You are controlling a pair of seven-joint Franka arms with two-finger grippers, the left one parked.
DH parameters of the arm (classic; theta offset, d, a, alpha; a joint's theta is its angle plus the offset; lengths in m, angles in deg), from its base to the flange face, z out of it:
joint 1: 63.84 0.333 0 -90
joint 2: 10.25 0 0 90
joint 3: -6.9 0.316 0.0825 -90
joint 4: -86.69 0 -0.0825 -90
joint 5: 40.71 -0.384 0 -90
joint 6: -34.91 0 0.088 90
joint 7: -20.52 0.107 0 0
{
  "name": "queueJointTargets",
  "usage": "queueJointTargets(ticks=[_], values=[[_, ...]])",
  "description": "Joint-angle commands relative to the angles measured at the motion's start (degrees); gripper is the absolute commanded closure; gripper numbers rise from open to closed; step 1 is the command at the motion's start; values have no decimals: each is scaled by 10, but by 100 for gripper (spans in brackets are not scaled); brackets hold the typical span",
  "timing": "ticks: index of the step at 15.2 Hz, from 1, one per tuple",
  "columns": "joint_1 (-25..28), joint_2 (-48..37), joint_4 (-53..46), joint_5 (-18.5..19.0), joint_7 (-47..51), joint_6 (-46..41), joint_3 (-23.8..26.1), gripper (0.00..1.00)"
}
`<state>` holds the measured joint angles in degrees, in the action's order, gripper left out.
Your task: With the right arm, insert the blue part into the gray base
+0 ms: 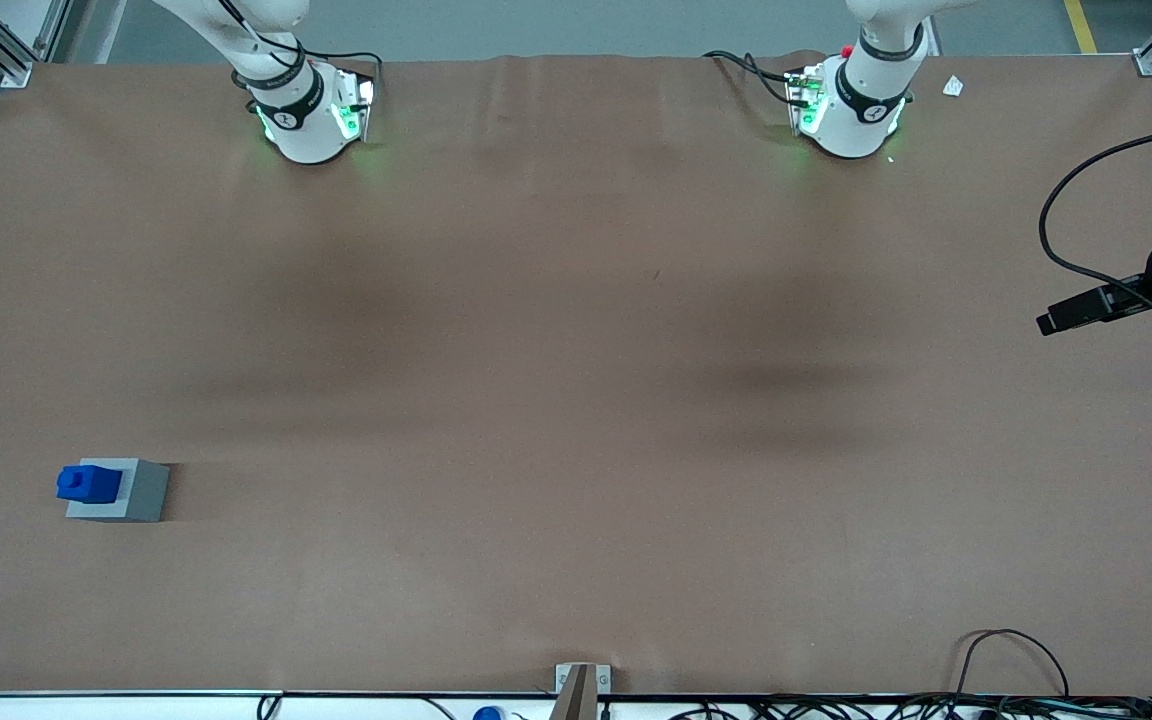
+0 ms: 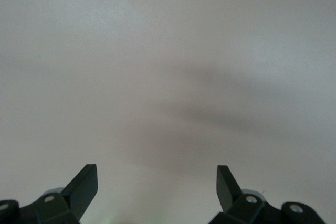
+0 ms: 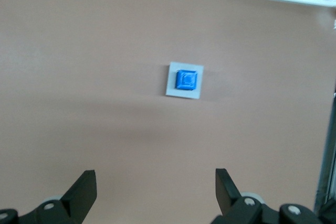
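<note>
Hovering high above the table, jaws apart.

No readable text, label, brand name or number appears in any of the three views. The black band on the right arm (image 1: pixel 288 100) carries a small white mark, but it cannot be made out as letters. The blue part (image 3: pixel 186 79) and the gray base (image 3: pixel 172 82) under it bear no writing; both sit well ahead of the gripper (image 3: pixel 156 190), whose two black fingers (image 3: pixel 84 188) stand wide apart and are also unmarked. The brown table (image 1: pixel 576 400) shows no signs or printed marks.
</note>
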<state>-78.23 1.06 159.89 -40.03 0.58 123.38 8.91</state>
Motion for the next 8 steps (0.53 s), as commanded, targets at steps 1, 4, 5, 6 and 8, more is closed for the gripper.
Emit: queueJointTargets(ticks=[1, 4, 5, 6, 8], values=[[26, -25, 32, 6, 40, -6, -1, 0], [36, -79, 110, 8, 50, 27, -2, 0], [40, -101, 142, 8, 57, 45, -1, 0], [45, -122, 170, 8, 62, 57, -2, 0], [54, -146, 204, 9, 80, 71, -1, 0]])
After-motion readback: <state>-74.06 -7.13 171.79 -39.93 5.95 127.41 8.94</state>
